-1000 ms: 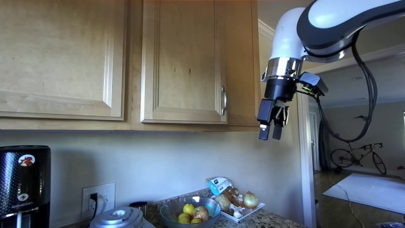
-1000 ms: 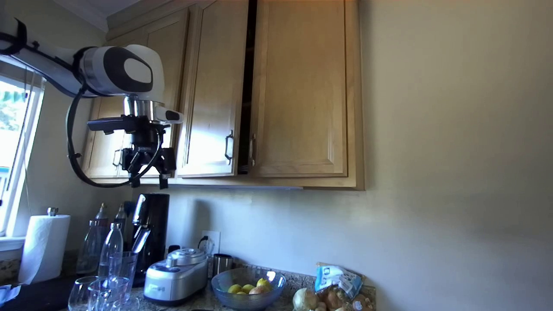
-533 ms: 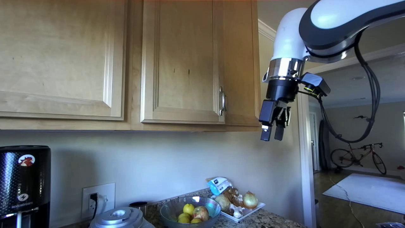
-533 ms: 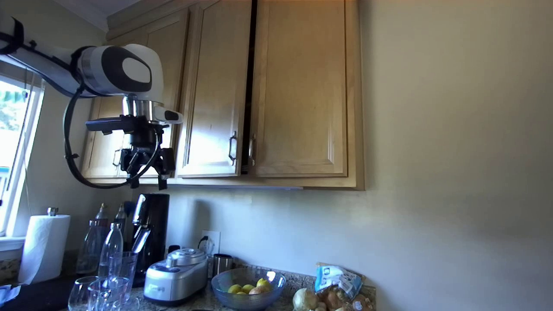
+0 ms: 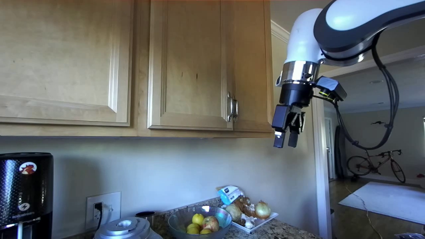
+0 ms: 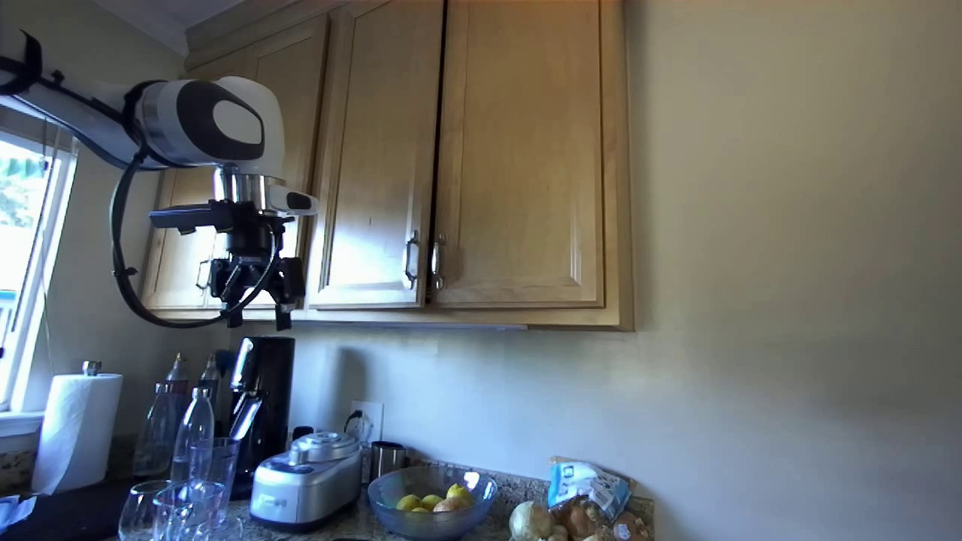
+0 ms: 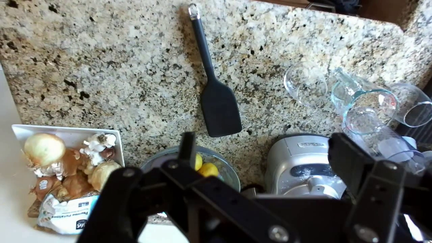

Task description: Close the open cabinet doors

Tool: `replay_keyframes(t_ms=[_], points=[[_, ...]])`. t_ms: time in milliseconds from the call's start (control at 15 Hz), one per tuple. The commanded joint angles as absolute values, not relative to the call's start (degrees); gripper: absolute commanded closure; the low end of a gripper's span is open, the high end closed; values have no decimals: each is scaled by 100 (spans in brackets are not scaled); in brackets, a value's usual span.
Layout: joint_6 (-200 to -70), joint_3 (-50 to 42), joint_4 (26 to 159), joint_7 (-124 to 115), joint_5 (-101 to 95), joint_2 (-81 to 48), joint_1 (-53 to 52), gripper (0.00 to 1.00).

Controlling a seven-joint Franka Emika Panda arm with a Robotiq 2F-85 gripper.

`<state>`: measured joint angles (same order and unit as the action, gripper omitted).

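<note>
The pair of tall honey-wood cabinet doors shows in both exterior views. The door on the left (image 6: pixel 383 158) (image 5: pixel 194 66) and the door on the right (image 6: pixel 518 158) (image 5: pixel 251 66) stand almost together, with a thin dark gap between them. Their metal bar handles (image 6: pixel 411 259) (image 6: pixel 438 261) sit side by side at the gap. My gripper points down and is apart from the doors, in both exterior views (image 5: pixel 286 140) (image 6: pixel 258 317). Its fingers are spread with nothing between them in the wrist view (image 7: pixel 265 148). The doors are out of the wrist view.
Below on the granite counter are a glass fruit bowl (image 6: pixel 432 518), a silver appliance (image 6: pixel 308 481), a black appliance (image 6: pixel 263 406), several clear glasses (image 6: pixel 184 511), a tray of onions (image 7: pixel 116 145) and a black spatula (image 7: pixel 221 108). A wider wood door (image 5: pixel 59 59) adjoins the pair.
The door on the left has swung inward, narrowing the wide dark gap to a thin line and bringing the handles together. The arm has shifted slightly away from the cabinet, then stayed still.
</note>
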<state>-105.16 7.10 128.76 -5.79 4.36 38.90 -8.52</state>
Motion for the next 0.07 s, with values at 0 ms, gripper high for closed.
replay_keyframes(t_ms=[0], points=[[-10497,755,12856,-549,471,3886,-786,0]])
